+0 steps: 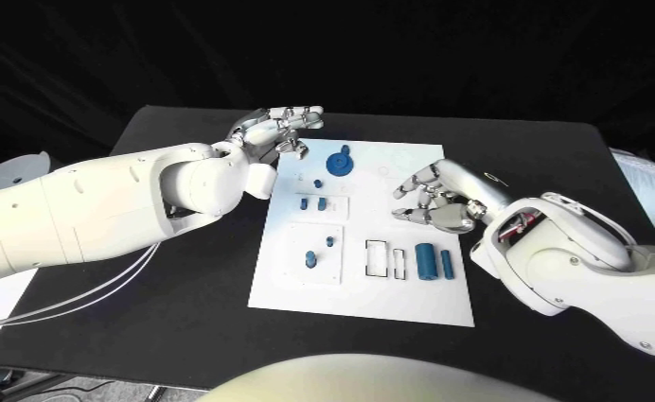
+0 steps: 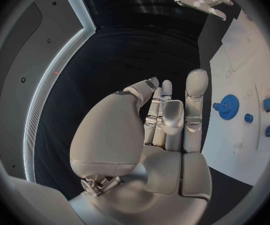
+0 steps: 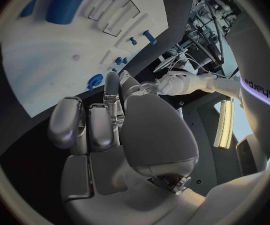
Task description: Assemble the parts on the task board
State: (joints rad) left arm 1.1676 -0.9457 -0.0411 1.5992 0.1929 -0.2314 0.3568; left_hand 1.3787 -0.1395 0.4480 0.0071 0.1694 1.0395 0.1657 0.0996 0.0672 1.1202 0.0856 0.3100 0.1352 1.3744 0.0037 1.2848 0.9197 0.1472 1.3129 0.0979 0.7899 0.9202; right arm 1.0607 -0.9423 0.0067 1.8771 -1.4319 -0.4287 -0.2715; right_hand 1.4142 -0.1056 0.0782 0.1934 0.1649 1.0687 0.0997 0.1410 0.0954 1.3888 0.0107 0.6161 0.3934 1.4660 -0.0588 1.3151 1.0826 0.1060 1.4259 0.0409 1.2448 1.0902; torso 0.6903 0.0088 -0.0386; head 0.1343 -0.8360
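The white task board [image 1: 410,298] lies in the middle of the black table. On it are a blue gear [image 1: 337,165], small blue pieces [image 1: 312,202] and two blue cylinders [image 1: 434,262]. My left hand [image 1: 277,128] hovers at the board's far left corner, fingers partly bent, one curled in towards the palm, with nothing seen in it. In the left wrist view the gear [image 2: 229,106] lies just beside the fingers [image 2: 196,92]. My right hand [image 1: 439,198] hangs over the board's right part, fingers curled in with nothing visible in them. The cylinder [image 3: 69,5] shows in the right wrist view.
Empty outlined slots [image 1: 382,258] sit left of the cylinders. Two more small blue pieces [image 1: 320,251] lie in a frame on the board's left half. Black table [image 1: 164,307] surrounds the board. White cables [image 1: 82,293] trail off the left edge.
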